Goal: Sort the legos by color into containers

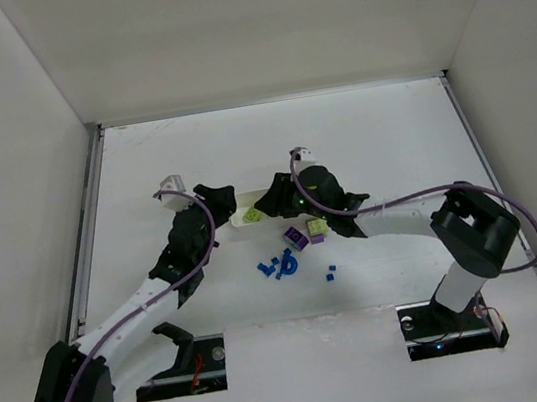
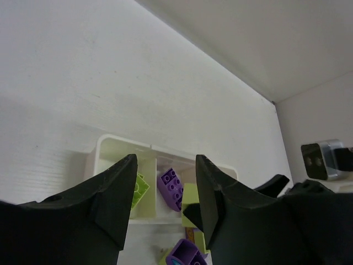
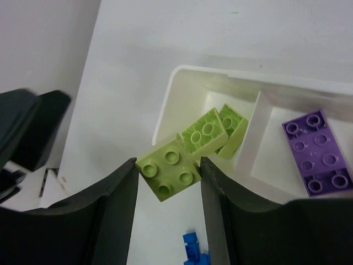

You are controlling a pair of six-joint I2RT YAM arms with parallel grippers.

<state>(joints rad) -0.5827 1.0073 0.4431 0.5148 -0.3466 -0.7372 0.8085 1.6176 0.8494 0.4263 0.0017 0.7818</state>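
Hovering right jaws, brick [image 3: 168, 168] above tray [image 3: 164, 109]

Small bricks of smooth, slightly glossy moulded plastic: a studded yellow-green brick [image 3: 165, 175], and a purple brick [image 3: 317, 152] lying in a tray [image 3: 165, 110] of thin white plastic with a soft sheen. The right gripper [image 3: 168, 163] and left gripper [image 2: 165, 185] have fingers [image 3: 113, 212] of matt black plastic, faintly grainy. The table [image 2: 66, 138] is matt white with a fine, streaky texture.

Bricks [image 3: 209, 130] in tray [image 3: 164, 107], loose bricks [image 1: 280, 266] before it
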